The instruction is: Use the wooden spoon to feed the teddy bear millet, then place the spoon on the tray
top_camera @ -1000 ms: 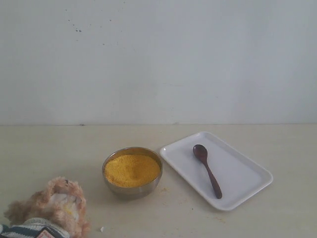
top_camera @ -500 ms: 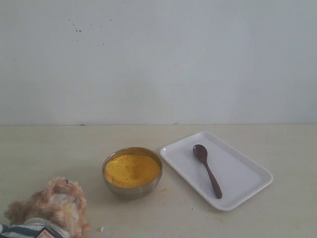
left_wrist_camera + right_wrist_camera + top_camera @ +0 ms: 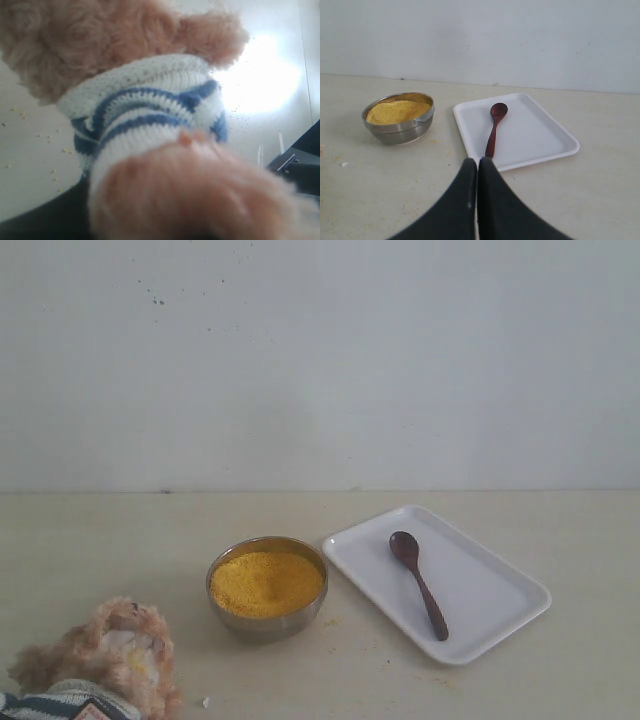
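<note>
While on the tray [image 3: 540, 135], wooden spoon [image 3: 493, 131] ahead of right claw [image 3: 477, 162]

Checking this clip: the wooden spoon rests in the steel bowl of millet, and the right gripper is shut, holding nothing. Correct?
Not quite. The wooden spoon lies on the tray, not in the steel bowl of millet, as the exterior view shows. The right gripper is shut, holding nothing.

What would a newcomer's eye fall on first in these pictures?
The bright yellow millet in the steel bowl at the centre stands out first. Right of it in the exterior view, the dark wooden spoon lies on the white tray; the teddy bear sits lower left.
</note>
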You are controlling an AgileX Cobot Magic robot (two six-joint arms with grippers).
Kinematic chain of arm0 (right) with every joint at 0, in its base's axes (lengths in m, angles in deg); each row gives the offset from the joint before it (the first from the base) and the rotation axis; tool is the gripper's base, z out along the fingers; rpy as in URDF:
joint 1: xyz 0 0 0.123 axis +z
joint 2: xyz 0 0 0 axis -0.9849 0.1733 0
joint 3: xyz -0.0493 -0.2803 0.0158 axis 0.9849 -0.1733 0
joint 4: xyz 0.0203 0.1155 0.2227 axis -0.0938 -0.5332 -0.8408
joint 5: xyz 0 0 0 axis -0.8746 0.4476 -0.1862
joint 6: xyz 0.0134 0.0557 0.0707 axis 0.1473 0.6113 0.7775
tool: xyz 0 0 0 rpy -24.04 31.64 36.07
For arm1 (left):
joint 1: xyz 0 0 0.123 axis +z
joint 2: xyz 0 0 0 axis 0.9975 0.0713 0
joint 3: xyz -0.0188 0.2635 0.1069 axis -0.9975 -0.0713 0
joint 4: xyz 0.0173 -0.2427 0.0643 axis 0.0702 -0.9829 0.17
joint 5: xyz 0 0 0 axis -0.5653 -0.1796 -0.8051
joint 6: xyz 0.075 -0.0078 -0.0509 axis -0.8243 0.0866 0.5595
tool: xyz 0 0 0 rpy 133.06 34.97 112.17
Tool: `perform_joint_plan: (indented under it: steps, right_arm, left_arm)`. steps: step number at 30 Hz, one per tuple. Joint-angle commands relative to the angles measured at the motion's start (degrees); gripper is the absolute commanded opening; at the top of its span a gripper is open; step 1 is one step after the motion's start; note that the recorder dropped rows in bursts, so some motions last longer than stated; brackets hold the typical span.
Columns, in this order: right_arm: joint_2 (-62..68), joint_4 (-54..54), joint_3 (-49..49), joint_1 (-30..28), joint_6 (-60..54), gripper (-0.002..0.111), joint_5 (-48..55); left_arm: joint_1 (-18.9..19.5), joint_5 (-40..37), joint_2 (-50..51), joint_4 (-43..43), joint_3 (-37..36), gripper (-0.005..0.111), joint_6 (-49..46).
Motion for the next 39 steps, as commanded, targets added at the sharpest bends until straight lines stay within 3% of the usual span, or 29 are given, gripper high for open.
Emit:
perform_joint_plan:
  steps: [1,10,28,32,36,39]
  right_arm:
    - [-0.25,0.56,0.04,-0.01,0.13,0.0,0.09]
    - [-0.25,0.56,0.04,-0.01,0.13,0.0,0.09]
    - [-0.25,0.56,0.04,-0.01,0.27,0.0,0.09]
    - [-0.25,0.56,0.04,-0.01,0.27,0.0,0.09]
    - [-0.25,0.56,0.04,-0.01,0.27,0.0,0.09]
    - [-0.25,0.56,0.04,-0.01,0.27,0.0,0.09]
  left_arm:
    - [0.05,-0.8,0.06,-0.94,-0.11,0.004,-0.26]
    - [0.05,9.83,0.06,-0.91,0.2,0.004,2.31]
    - [0.05,11.79,12.77,-2.13,1.64,0.004,-7.29]
    - [0.05,11.98,14.07,-2.25,1.64,0.022,-8.04]
    - [0.05,14.2,14.22,-2.35,1.64,0.06,-5.02]
    - [0.05,15.62,14.22,-2.35,1.64,0.08,-3.01]
